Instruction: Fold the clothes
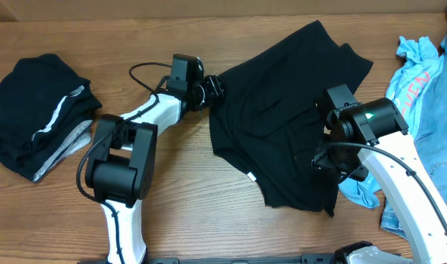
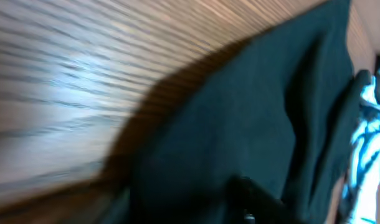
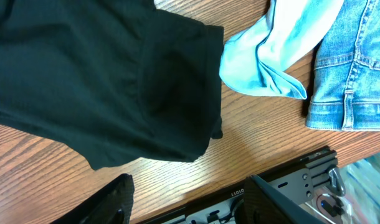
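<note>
Clothes lie in three lots on the tabletop (image 1: 172, 213), seen from overhead: a black garment (image 1: 282, 110) spread loosely in the middle, a folded dark stack (image 1: 40, 117) at the left, and a blue shirt (image 1: 418, 70) with jeans (image 1: 436, 154) at the right. The left hand (image 1: 215, 90) sits at the garment's left edge. The right arm (image 1: 370, 121) hangs over its right side.

The left wrist view is badly blurred. Dark cloth fills the lower right and bare wood the upper left, and I cannot tell whether that hand is clenched or released.

From the right wrist, the right hand (image 3: 190, 202) is released, its fingers (image 3: 115, 199) spread wide with nothing between them, above the garment's lower corner. The blue shirt lies just beside that corner, the jeans beyond it, and a metal rail (image 3: 302, 177) runs along the tabletop's edge.
</note>
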Motion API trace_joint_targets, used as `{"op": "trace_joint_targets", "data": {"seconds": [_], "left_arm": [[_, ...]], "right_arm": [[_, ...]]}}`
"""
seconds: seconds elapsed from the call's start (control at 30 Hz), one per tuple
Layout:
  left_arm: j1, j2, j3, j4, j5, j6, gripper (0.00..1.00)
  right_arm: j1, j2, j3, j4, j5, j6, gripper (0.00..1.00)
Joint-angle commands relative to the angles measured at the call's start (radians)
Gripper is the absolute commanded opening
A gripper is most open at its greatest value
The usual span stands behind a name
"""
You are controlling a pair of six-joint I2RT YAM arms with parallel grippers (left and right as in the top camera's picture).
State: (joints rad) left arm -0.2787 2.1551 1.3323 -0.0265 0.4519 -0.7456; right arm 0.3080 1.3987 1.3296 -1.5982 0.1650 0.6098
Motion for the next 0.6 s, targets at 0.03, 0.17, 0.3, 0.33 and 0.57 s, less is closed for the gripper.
{"op": "trace_joint_targets", "data": {"seconds": [0.03,0.17,0.3,0.33,0.57], "left_arm": [[0.004,0.006,0.008,0.025,0.092,0.031,0.04],[0.113,-0.156,0.060,-0.082,-0.014,0.186,0.04],[0.228,-0.213,0.308,-0.153,-0.196,0.305,0.04],[0.259,-0.206,0.382,-0.153,-0.223,0.304,0.04],[0.308,-0.200,0.481,-0.483,-0.142,0.383,1.00]], "right_arm": [[0.000,-0.020,0.011,0.002,0.018,0.011,0.61],[0.000,-0.020,0.011,0.019,0.017,0.012,0.60],[0.000,-0.020,0.011,0.025,0.017,0.012,0.60],[0.000,-0.020,0.011,0.026,0.010,0.012,0.60],[0.000,-0.020,0.011,0.068,0.006,0.011,0.61]]}}
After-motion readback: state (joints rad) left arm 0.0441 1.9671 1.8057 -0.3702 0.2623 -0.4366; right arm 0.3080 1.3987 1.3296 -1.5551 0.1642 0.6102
